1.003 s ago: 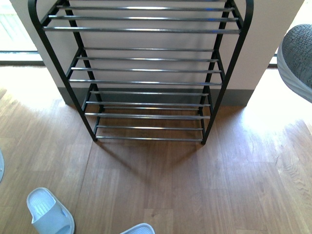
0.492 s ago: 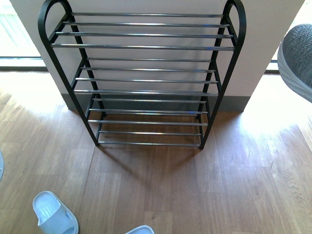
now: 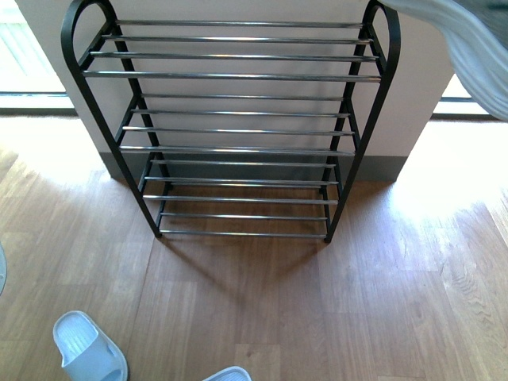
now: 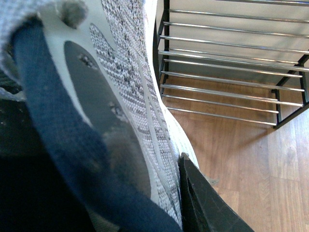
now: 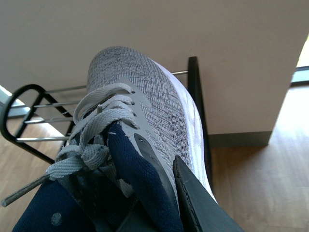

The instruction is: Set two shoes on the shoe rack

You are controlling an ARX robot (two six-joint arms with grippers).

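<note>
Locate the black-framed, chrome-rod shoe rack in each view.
Front: black-framed chrome-rod shoe rack, centre, on the wooden floor.
Left wrist: rack beyond the held grey knit sneaker.
Right wrist: rack's end frame behind the other grey knit sneaker's toe.
Shared landmark: wooden floor.

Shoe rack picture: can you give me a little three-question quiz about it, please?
1. True or false: shoes already sit on the black metal shoe rack with chrome rods.
2. What lies on the wooden floor? A) pale slide sandal B) red ball C) striped sock
3. Fill in: the grey knit lace-up sneaker has a ____ lining.
Key: 1 false; 2 A; 3 navy.
</note>
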